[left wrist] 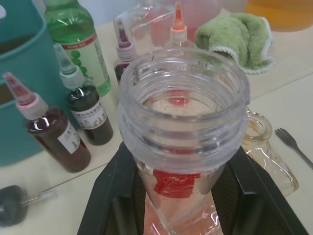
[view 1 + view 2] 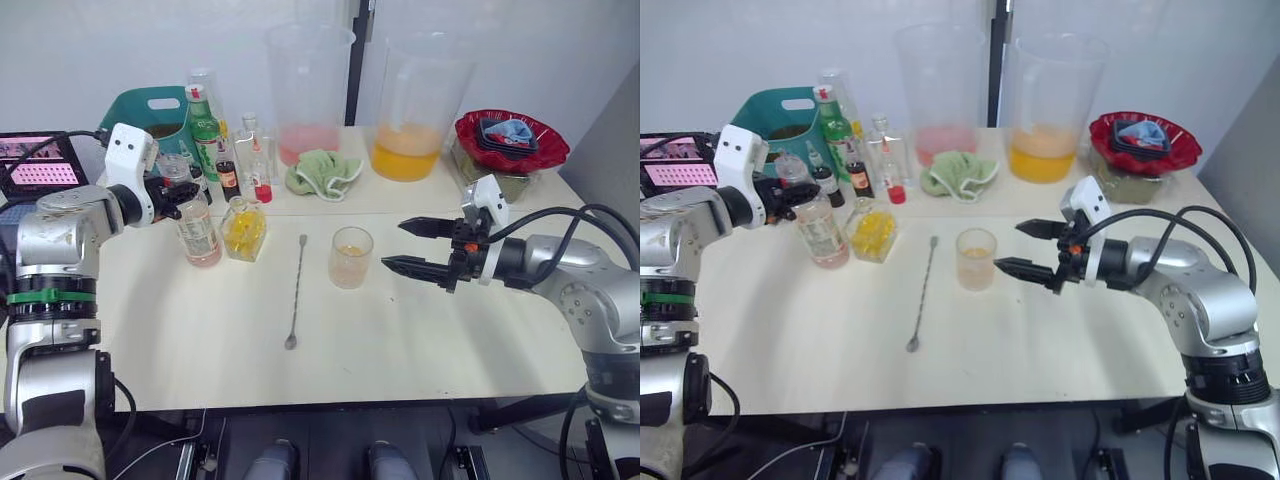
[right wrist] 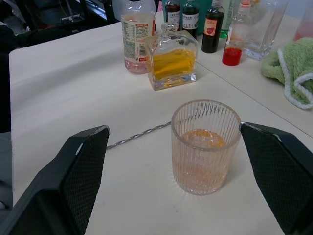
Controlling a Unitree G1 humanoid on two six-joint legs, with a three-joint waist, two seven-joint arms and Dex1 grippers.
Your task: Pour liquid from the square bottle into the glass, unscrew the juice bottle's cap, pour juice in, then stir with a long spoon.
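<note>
The juice bottle (image 2: 200, 235) stands upright on the table, pink liquid low down, its mouth (image 1: 183, 98) open; its cap is out of view. My left gripper (image 2: 183, 199) is shut on its upper body, a finger (image 1: 110, 196) on each side. The square bottle (image 2: 244, 228) with yellow liquid stands just right of it. The glass (image 2: 351, 257) holds a little pale orange liquid. My right gripper (image 2: 392, 245) hovers open just right of the glass, one finger (image 3: 73, 176) to either side of it in the right wrist view. The long spoon (image 2: 296, 290) lies between bottle and glass.
Behind stand two huge beakers (image 2: 310, 90) (image 2: 415, 100), a green cloth (image 2: 322, 172), a red bowl (image 2: 512, 140), a green glass bottle (image 2: 205, 130), small dark sauce bottles (image 1: 90, 110) and a teal bin (image 2: 150, 115). A screen (image 2: 35, 165) sits far left.
</note>
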